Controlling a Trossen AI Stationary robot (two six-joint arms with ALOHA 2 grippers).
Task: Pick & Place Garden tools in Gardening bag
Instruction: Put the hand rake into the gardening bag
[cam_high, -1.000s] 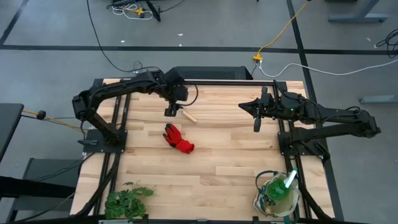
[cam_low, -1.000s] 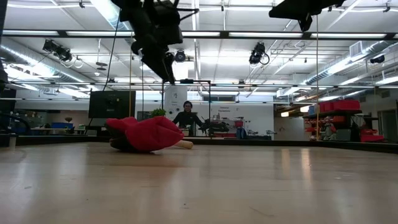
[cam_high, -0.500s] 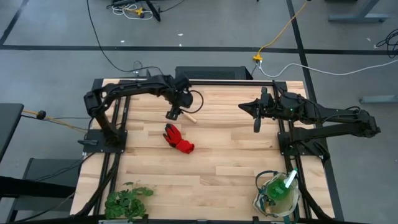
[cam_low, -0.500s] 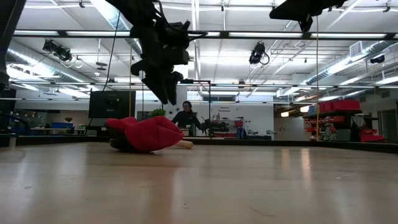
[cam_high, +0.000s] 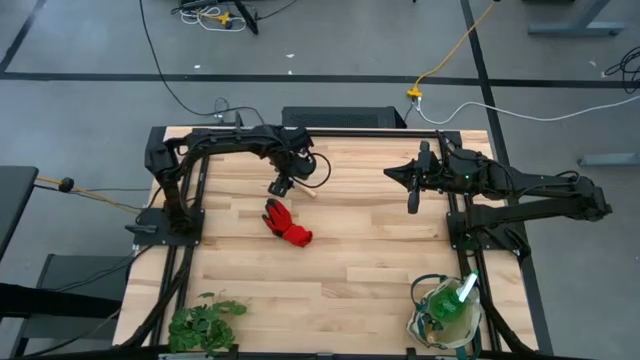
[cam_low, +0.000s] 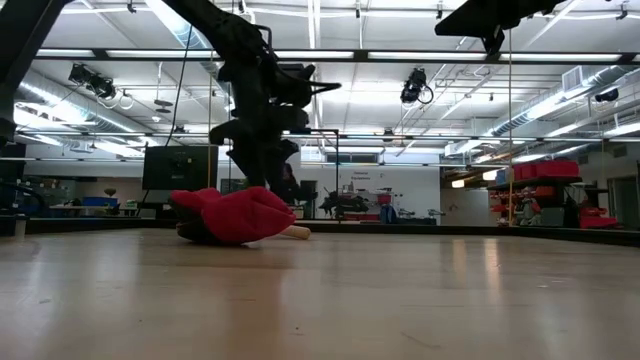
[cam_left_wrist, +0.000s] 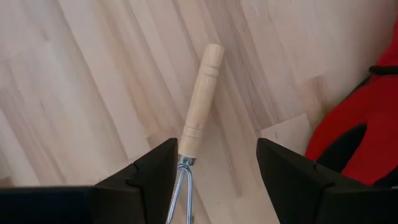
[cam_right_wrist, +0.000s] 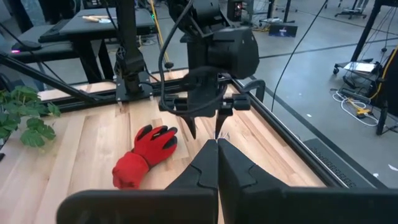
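Between the spread fingers (cam_left_wrist: 148, 180) of the left gripper (cam_high: 284, 183): wooden handle of the rake (cam_left_wrist: 198, 102), flat on the table (cam_high: 350, 250), metal neck near the fingertips, handle end pointing away. Jaws wide, one finger each side of the handle, not touching it, nothing gripped. Gripper low over the table's far side, pointing down. Just beside it, toward the table's middle: red glove (cam_high: 287, 222), lying flat, apart from the rake. Same glove in the low view (cam_low: 235, 214), rake handle end poking out past it on the table (cam_low: 297, 233), left arm coming down behind.

Off to the right of the left gripper, well apart: right gripper (cam_high: 412, 198), hanging above the table, fingers pressed together, holding nothing. From its wrist camera, closed fingers (cam_right_wrist: 217, 163) in front, left gripper (cam_right_wrist: 204, 127) and glove (cam_right_wrist: 144, 151) beyond.

Well away from both grippers, at the near right corner: bag (cam_high: 445, 315), cream with green trim, green spray bottle (cam_high: 445, 300) standing inside. At the near left corner: leafy plant (cam_high: 203, 322).
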